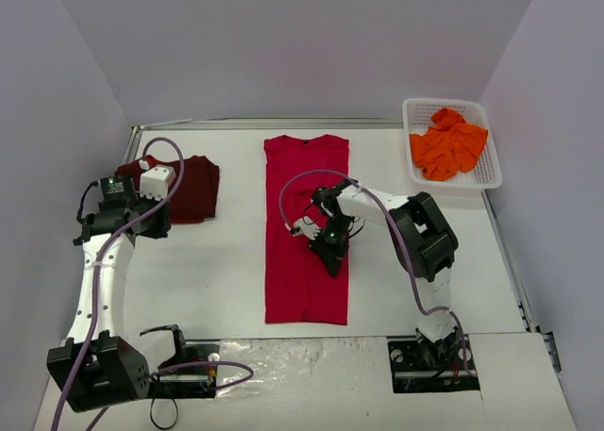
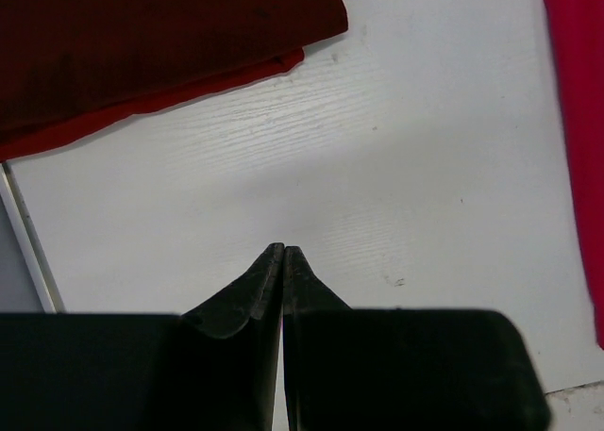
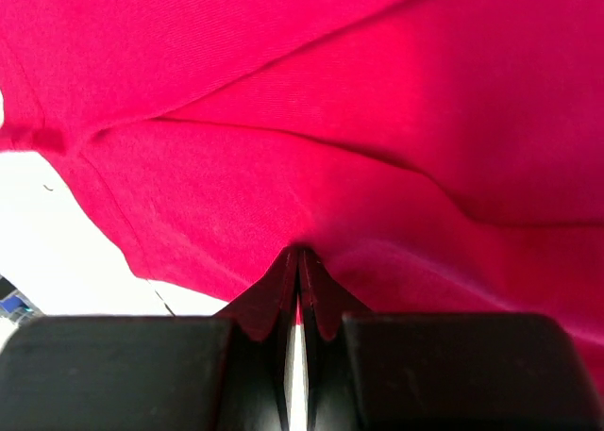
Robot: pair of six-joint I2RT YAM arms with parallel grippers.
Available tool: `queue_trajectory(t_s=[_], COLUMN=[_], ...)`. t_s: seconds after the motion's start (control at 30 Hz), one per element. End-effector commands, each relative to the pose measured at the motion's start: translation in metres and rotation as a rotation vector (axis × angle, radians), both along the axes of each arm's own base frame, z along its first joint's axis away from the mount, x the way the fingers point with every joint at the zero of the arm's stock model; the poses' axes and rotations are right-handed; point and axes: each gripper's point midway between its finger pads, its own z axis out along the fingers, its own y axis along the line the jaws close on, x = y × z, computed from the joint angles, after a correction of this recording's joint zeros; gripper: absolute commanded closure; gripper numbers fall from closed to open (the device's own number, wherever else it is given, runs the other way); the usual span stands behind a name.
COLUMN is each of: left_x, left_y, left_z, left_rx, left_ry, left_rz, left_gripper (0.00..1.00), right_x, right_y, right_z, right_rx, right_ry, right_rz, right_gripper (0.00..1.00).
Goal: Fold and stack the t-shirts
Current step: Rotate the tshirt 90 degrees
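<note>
Red t-shirt (image 1: 302,280) lies mid-table; my right gripper (image 3: 299,255) pinches its cloth, my left gripper (image 2: 283,251) hangs closed, empty, above the table (image 2: 396,157)

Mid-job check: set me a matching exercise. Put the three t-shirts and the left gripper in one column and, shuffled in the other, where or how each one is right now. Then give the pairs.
Column one
1. red t-shirt
2. maroon t-shirt
3. orange t-shirt
4. left gripper

Column two
A. crumpled in the white basket
B. shut on nothing, above bare table
C. folded, at the far left
D. laid out long in the middle, pinched by the right gripper

Pairs: 1-D, 2-C, 3-A, 4-B
</note>
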Motion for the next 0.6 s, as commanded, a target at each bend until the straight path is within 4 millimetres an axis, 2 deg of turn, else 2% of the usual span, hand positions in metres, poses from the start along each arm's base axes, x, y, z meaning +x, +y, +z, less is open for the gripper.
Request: queue_trajectory(t_s=[0.0, 0.17, 0.33, 0.43, 0.53, 0.57], left_x=[0.01, 0.019, 0.024, 0.026, 0.032, 0.037], left_y=[-0.006, -0.014, -0.026, -0.037, -0.044, -0.051], left_z=[0.015, 0.016, 0.011, 0.011, 0.019, 0.026], left_rx=[0.021, 0.039, 0.06, 0.072, 0.06, 0.03], left_ry=[-0.026, -0.001, 0.039, 0.054, 0.042, 0.022], left_rz=[-0.039, -0.071, -0.123, -0.177, -0.202, -0.23], left_gripper=[0.98, 0.98, 0.98, 0.98, 0.98, 0.98], right_x=[0.036, 0.058, 0.06, 0.059, 0.061, 0.064], right_y=[-0.043, -0.042, -0.044, -0.043, -0.036, -0.032], right_z=[-0.036, -0.041, -0.043, -0.037, -0.019, -0.006], right_rx=[-0.165, -0.164, -0.162, -0.15, -0.104, -0.075], right_ry=[-0.123, -0.14, -0.133, -0.14, -0.167, -0.193], right_rz=[0.04, 0.012, 0.004, 0.0, -0.017, -0.028], right_gripper=[1.0, 1.0, 1.0, 1.0, 1.0, 1.0])
